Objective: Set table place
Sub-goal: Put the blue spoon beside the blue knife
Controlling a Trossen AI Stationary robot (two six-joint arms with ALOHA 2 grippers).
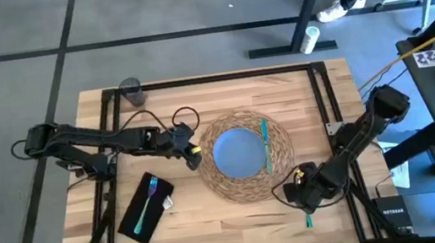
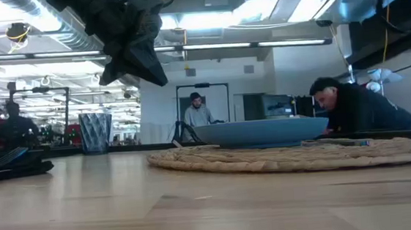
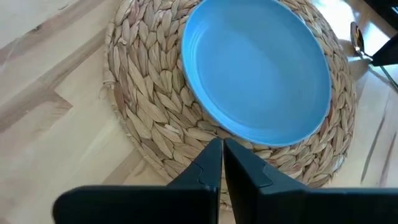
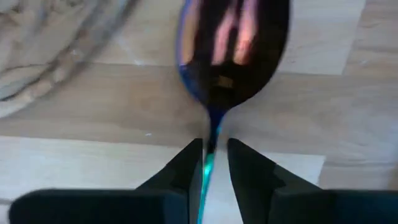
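round straw placemat [image 1: 244,156] lying near the middle of the table [image 1: 215,224], a little toward the right edge, with a blue plate [image 1: 236,153] centred on it. teal-handled piece of cutlery [image 1: 266,142] laid along the plate's right side, resting on the mat beside the plate's rim. black napkin [image 1: 144,208] toward the front left corner, set at a slant, with a teal fork [image 1: 146,206] lying along it. small grey glass [image 1: 130,91] upright at the far left corner, well apart from everything else.

left gripper [image 1: 190,149] reaching in from the left edge, stopped just at the left rim of the placemat; fingers [image 3: 205,171] pressed nearly together with nothing between them (only a thin slit showing), tips over the woven rim just short of the plate. seen in the low view hanging above the tabletop, off the surface.

right gripper [image 1: 303,197] near the front right corner, just off the placemat's front right rim, fingers open around a spoon's thin teal stem; dark shiny bowl ahead of the fingertips over bare wood, teal handle end poking out toward the front edge.

people visible in the room beyond the far edge.
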